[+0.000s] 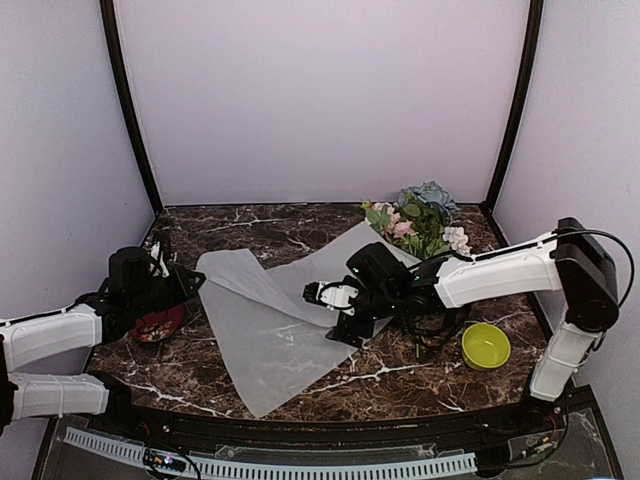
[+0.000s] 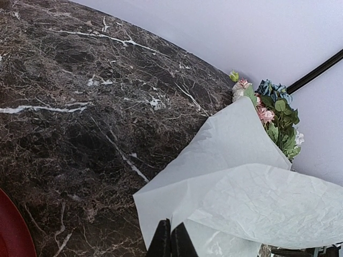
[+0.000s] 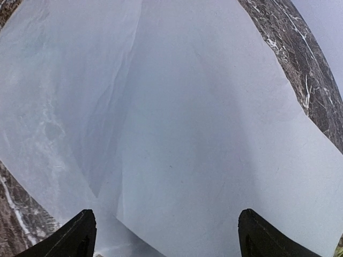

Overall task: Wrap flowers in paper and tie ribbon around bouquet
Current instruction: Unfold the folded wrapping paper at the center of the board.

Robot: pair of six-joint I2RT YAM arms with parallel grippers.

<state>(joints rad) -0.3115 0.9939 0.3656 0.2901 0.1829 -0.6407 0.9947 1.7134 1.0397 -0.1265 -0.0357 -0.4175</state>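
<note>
The frosted white paper point(image 1: 270, 325) lies across the middle of the marble table point(image 1: 260, 225), its left part folded over on itself. The flowers point(image 1: 420, 220) lie at the back right, blooms beyond the paper's far corner and a stem showing to the right of the sheet. My left gripper point(image 2: 171, 240) is shut at the sheet's left edge point(image 2: 161, 203), where the folded flap point(image 2: 257, 198) rises from its tips. My right gripper point(image 3: 166, 214) hangs open just above the paper point(image 3: 187, 107), nothing between its fingers. In the top view it point(image 1: 322, 295) is over the sheet's middle. The ribbon lies in loops under my right arm.
A red bowl point(image 1: 158, 323) sits under the left arm at the table's left edge. A green bowl point(image 1: 486, 345) stands at the right front, by the right arm's base. The black ribbon loops under the right arm. Black frame posts stand at both back corners.
</note>
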